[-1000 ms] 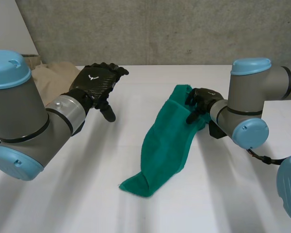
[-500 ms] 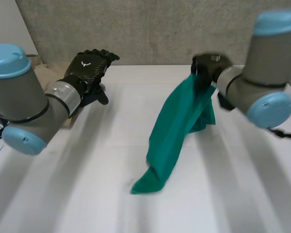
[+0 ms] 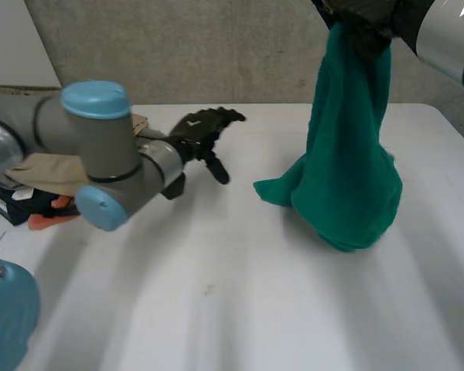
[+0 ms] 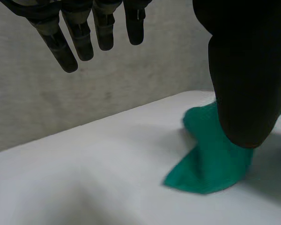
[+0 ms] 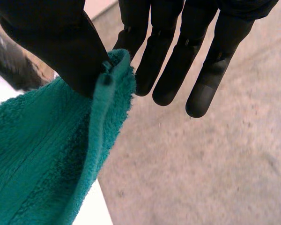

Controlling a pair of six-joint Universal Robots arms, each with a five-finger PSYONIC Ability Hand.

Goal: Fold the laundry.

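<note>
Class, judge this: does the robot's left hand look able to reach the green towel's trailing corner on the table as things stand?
Probably yes. The open left hand hovers near the green towel, with only bare table between it and that corner. The right hand pinches the top edge high above, out of the way.

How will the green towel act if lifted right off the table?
Probably floppy: the towel hangs limp from the right hand, its bottom heaped on the table. Likely light, since a thumb pinch at one edge holds it. Its fuzzy surface probably won't slip.
</note>
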